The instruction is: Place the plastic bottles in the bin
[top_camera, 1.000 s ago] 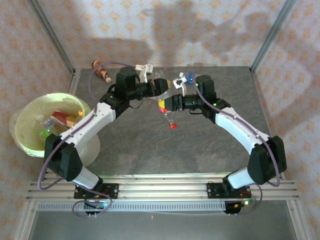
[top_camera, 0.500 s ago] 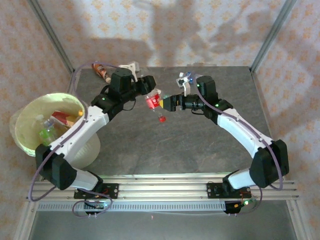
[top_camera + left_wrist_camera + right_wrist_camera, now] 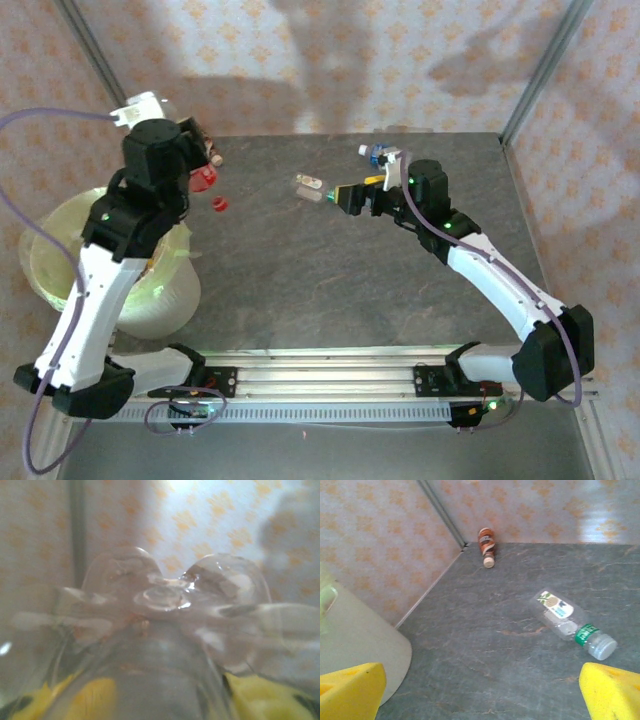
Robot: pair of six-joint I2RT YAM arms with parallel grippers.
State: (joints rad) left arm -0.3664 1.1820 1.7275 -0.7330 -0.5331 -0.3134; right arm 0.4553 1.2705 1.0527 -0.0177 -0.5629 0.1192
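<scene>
My left gripper (image 3: 200, 178) is raised beside the bin (image 3: 45, 262) and shut on a clear plastic bottle (image 3: 207, 180) with a red label and a red cap (image 3: 221, 205). In the left wrist view that bottle's base (image 3: 165, 600) sits between my yellow fingers (image 3: 95, 700). My right gripper (image 3: 342, 196) hovers open over mid-table, with nothing between its yellow fingers (image 3: 350, 690). A clear bottle with a whitish cap and a green neck label lies on the table just ahead of it. A brown-orange bottle (image 3: 486, 545) lies in the far left corner.
A white-capped bottle (image 3: 375, 153) with a blue label lies at the back behind my right wrist. The bin's pale wall (image 3: 355, 640) stands off the table's left edge. Metal frame posts (image 3: 545, 65) rise at the back corners. The grey tabletop (image 3: 330, 290) lies bare towards the front.
My right gripper opened and let go of the red-labelled bottle. The left arm swung left and up with it to beside the bin. The green-labelled bottle now shows on the table.
</scene>
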